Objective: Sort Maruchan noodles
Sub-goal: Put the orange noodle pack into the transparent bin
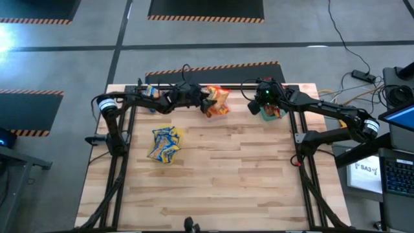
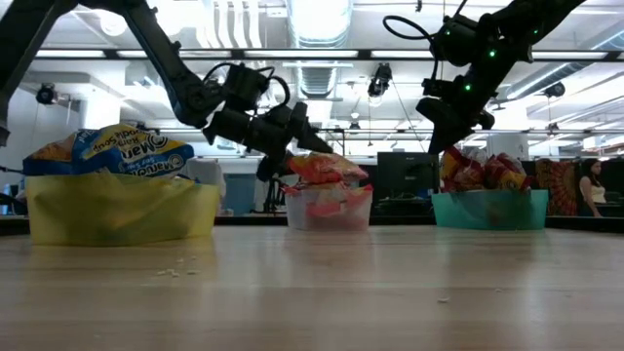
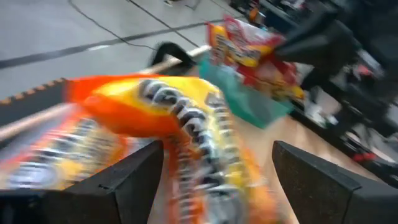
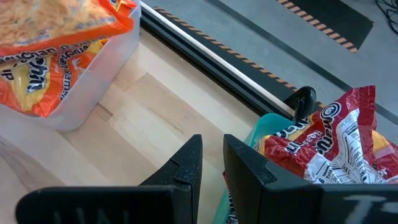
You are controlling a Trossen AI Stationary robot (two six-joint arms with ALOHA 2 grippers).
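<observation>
Orange Maruchan noodle packets [image 1: 218, 97] are piled in a clear tub [image 2: 327, 210] at the table's far middle. My left gripper [image 3: 217, 146] reaches in level from the left, open, its fingers either side of the top orange packet [image 3: 161, 106]. Red packets [image 4: 329, 143] fill a green tub [image 2: 487, 210] at the far right. My right gripper [image 4: 212, 140] hangs above that tub's left rim with only a narrow gap between its fingers and nothing in it. Yellow-and-blue packets [image 1: 163, 144] lie in a yellow tub [image 2: 122, 210] at the left middle. My left gripper has its open fingers [image 3: 134, 174] on either side of the top orange packet's near end [image 3: 205, 155], coming level from the table's left. The view is blurred, and I cannot tell whether they touch it. The packet lies on the pile in the clear tub.
The three tubs stand apart, with bare wood between them and across the whole near half of the table [image 1: 226, 188]. A dark rail [image 4: 205, 56] runs along the far edge behind the tubs. A person [image 2: 590, 190] sits far back in the room.
</observation>
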